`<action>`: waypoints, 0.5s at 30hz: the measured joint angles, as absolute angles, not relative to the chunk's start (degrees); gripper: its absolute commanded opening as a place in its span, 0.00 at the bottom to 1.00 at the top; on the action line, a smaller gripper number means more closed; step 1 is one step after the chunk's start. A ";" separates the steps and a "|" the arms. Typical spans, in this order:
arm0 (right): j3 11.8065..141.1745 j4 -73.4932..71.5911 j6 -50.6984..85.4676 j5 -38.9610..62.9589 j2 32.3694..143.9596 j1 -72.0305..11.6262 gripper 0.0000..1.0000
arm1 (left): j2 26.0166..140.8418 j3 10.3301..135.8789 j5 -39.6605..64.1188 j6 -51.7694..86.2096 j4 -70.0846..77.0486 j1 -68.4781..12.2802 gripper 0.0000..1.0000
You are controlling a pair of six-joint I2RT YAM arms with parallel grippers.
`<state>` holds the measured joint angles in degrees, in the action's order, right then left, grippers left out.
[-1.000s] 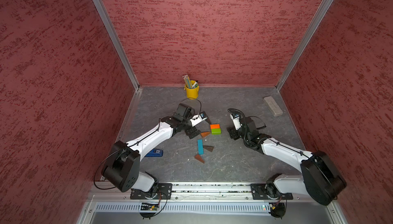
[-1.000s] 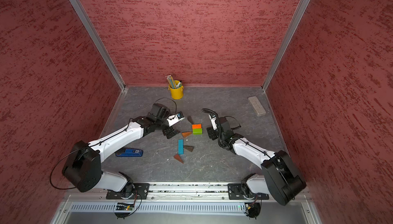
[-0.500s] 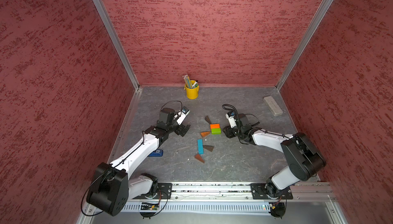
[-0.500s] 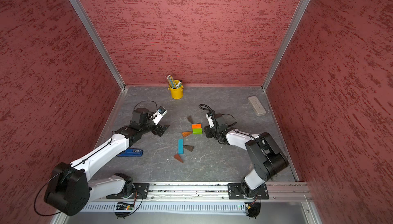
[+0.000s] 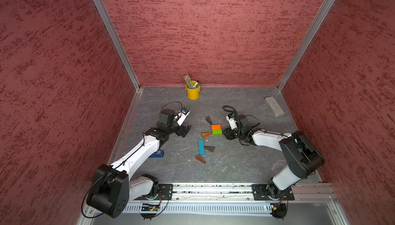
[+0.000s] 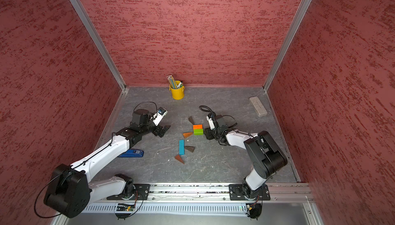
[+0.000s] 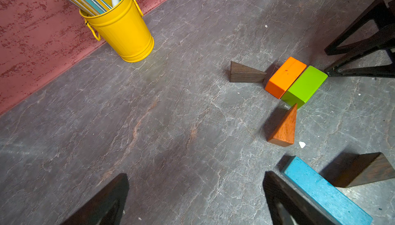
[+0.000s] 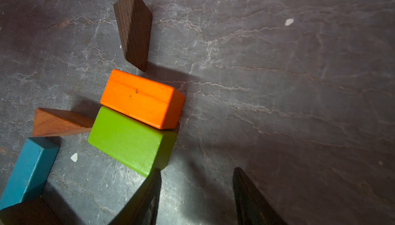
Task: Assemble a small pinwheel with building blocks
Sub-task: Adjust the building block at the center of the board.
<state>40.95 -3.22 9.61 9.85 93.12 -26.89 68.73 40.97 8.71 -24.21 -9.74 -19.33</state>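
as my right gripper (image 8: 197,169), jaws apart, empty, meets the green block (image 8: 132,140) at its 3 o'clock, probably squaring the pinwheel centre (image 5: 216,129); left gripper (image 5: 185,131) spread; next, pinch the dark wedge (image 5: 209,148) at 6 o'clock.

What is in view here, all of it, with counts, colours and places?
orange block: one, orange, central, flush against the green block
green block: one, green, on the orange block's near side
blue bar: one, blue, toward the robot, apart from that pair
dark wedges: two, dark brown, one beyond the orange block, one beside the blue bar
reddish wedges: two, red-brown, one pointing at the green block, one by the blue bar's near end
bucket: one, yellow, far edge, holding pencils
grey block: one, grey, far corner, robot's right
stapler: one, blue, partly hidden by the left arm
left claw: one, black, open, empty
right claw: one, black, open, empty, beside the green block
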 measured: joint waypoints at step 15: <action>41.82 -3.27 9.69 10.13 93.78 -27.31 0.60 | 70.59 40.95 8.99 -24.23 -9.32 -19.29 1.00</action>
